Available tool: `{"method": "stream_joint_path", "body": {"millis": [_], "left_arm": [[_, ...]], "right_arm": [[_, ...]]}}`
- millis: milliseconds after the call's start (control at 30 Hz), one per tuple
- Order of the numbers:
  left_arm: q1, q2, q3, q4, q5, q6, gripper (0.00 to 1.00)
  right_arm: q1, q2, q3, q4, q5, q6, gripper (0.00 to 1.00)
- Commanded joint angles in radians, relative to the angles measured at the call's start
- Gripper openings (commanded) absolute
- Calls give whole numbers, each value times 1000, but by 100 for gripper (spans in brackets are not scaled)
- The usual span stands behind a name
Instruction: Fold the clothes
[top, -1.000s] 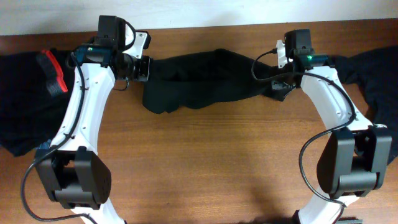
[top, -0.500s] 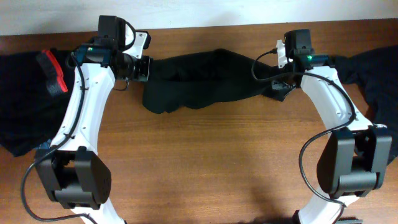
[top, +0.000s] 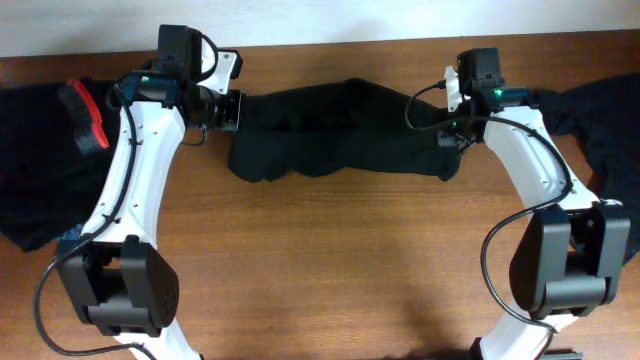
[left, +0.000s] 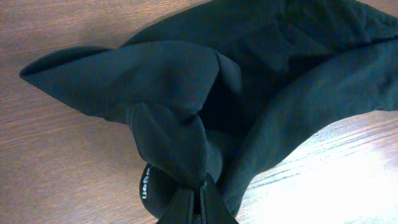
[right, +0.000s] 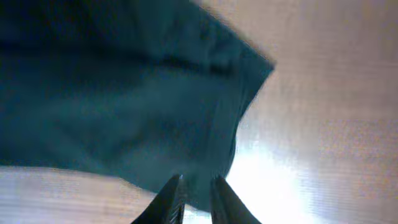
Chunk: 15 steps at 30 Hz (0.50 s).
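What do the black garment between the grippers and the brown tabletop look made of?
Black garment: soft matte fabric, likely cotton knit; it bunches into loose folds. Brown tabletop: wood or wood-look laminate, smooth, slightly glossy; grain lines and glare show.

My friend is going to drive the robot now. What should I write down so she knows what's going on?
Left gripper: shut on a bunched corner of the middle shirt.
Right gripper: fingers a little apart at that shirt's right end; no firm hold shows.
Things: the middle shirt lies in a crumpled strip across the far side of the table. The left garment, with a red-orange band, lies at the left edge. The right garment lies at the right edge.
Done: nothing is neatly folded.
Left: probably spread the middle shirt flat, fold it, then the other two.
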Motion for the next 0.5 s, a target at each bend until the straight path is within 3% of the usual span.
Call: {"method": "stream_joint_path", "body": {"millis": [0,133,467], "left_arm": [[-3,-25,10,2,-7,-5,0],[-3,-25,10,3,-7,-5,1],[-3,-25,10,3,-7,-5,1]], "right_arm": [[-1,0,9,-85,16,9,19],[-1,26,-24,-180,16,12,20],[-2,27,-151,-59,21,12,21]]}}
